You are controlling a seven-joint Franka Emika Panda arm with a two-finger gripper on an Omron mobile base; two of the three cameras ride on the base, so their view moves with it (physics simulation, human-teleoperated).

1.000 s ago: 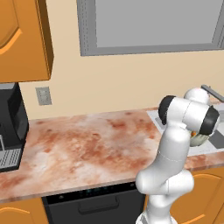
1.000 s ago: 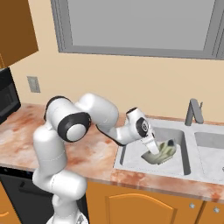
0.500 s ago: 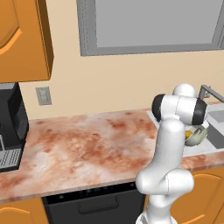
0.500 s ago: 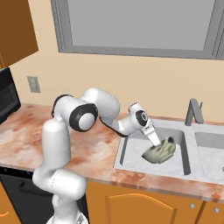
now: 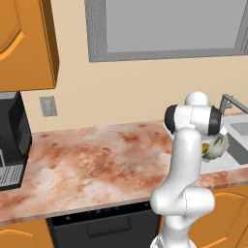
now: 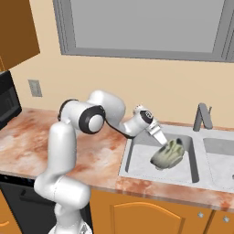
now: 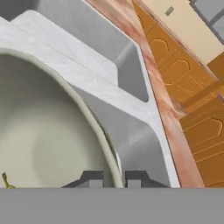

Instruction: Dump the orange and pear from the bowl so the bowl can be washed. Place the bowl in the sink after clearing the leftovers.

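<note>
The marbled reddish surface [image 5: 97,164] runs along the wall under a grey-framed window [image 6: 141,27], with orange cabinets [image 5: 24,43] above and below it. A black appliance [image 5: 12,140] stands at the surface's far left end, beside a wall outlet [image 5: 47,105], and a dark dishwasher front [image 5: 106,227] sits below the surface edge.

The sink [image 6: 137,160] is set into the right part of the surface: two light grey rectangular basins, with a grey faucet [image 6: 201,116] standing upright behind the divider between them.

The white arm reaches from the base across the surface and out over the left basin. The bowl [image 6: 168,154] hangs inside that basin, tipped steeply on its side so its pale grey-green outside faces the right base camera. In the left base view the bowl [image 5: 216,147] shows just past the arm's elbow, and a bit of the orange [image 5: 206,147] can be seen inside it. In the hand view the off-white inside of the bowl [image 7: 39,140] is at the left, its rim curving down to the fingers [image 7: 111,179], with the sink basins and cabinet fronts beyond.

The fingers are nearly pressed together, pinching the bowl's rim between them: one tip lies inside the rim, the other outside. A small yellow-green stem, likely the pear [image 7: 5,180], shows at the lower left edge of the bowl's inside.
</note>
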